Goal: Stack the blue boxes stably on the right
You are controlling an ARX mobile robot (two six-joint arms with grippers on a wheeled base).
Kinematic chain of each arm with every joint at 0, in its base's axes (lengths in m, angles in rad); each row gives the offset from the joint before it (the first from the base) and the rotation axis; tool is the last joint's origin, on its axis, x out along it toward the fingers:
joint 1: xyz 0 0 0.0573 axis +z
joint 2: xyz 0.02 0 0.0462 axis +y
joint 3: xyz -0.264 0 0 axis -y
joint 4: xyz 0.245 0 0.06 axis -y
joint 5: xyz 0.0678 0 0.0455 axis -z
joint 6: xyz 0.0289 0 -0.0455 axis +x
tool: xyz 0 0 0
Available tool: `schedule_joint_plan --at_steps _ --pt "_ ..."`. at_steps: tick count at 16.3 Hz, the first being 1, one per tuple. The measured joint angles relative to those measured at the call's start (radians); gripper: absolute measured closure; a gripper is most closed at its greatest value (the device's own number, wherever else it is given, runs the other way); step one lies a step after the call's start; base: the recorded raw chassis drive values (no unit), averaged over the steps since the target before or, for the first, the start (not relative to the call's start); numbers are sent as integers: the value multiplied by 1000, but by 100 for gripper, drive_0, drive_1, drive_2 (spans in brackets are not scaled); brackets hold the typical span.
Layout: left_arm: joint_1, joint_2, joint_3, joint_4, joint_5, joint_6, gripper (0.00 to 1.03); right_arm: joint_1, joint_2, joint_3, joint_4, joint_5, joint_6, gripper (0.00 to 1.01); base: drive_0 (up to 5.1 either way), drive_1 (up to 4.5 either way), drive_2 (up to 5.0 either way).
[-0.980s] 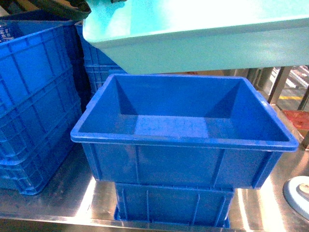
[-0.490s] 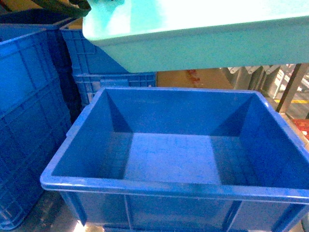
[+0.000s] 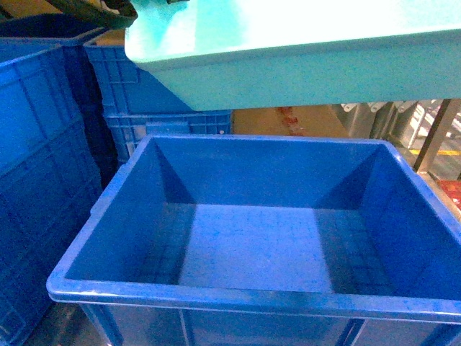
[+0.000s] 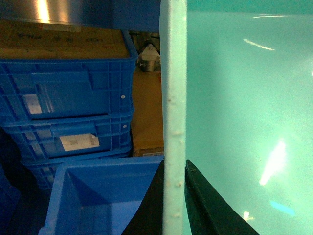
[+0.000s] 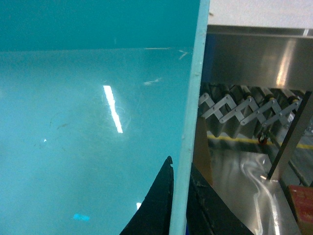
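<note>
Above the open royal-blue crate [image 3: 252, 245], at twelve o'clock, you are holding the turquoise tub [image 3: 302, 65]; left gripper [image 4: 173, 196] and right gripper [image 5: 178, 200] are each pinching its rim. Keep it level, centre it, and lower both sides evenly

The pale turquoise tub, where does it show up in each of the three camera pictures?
Head: the turquoise tub fills the top, held above the open royal-blue crate.
Left wrist: its rim runs up the middle, wall filling the right, rim pinched by the left end effector.
Right wrist: wall fills the left, rim pinched by the right end effector.
Shared landmark: the tub's thin rim.
</note>
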Motion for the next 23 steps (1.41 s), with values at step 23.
schedule_joint_plan --at_steps 23 --pt "11 394 301 -419 -80 100 95 105 371 34 -114 48 27 94 0 0 0"
